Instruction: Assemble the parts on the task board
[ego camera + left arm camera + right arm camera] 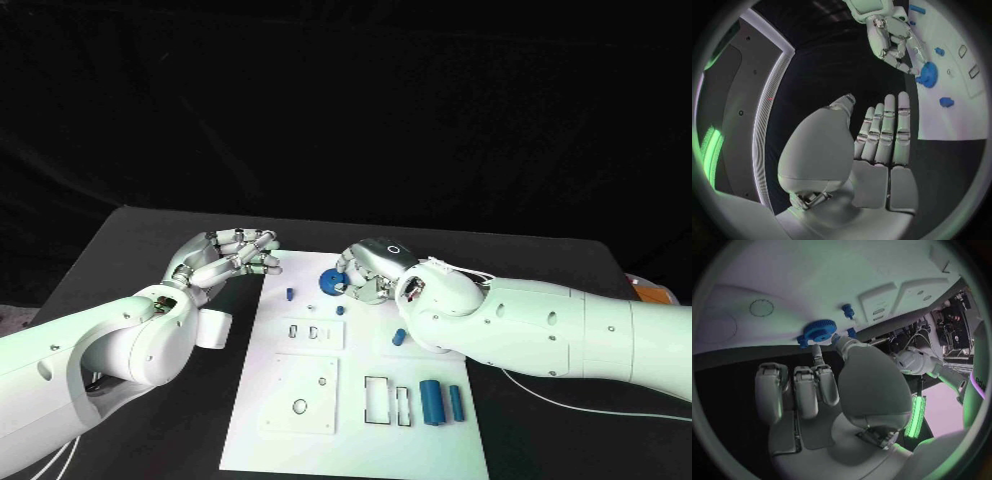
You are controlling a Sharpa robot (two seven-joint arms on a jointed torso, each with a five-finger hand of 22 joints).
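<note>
Fingers of the right hand (pixel 366 268) pinch a blue gear (pixel 332 281) at the far end of the task board (pixel 353 440) (the gear is above the board's surface in the right wrist view). Left hand (pixel 227 257) hovers just left of the board's far edge, fingers loosely curled, holding nothing. Two blue cylinders (pixel 443 401) lie near the board's near right corner.

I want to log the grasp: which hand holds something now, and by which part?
The right hand pinches the blue gear at its toothed rim, over the task board. The left hand holds nothing, its fingers curled.
</note>
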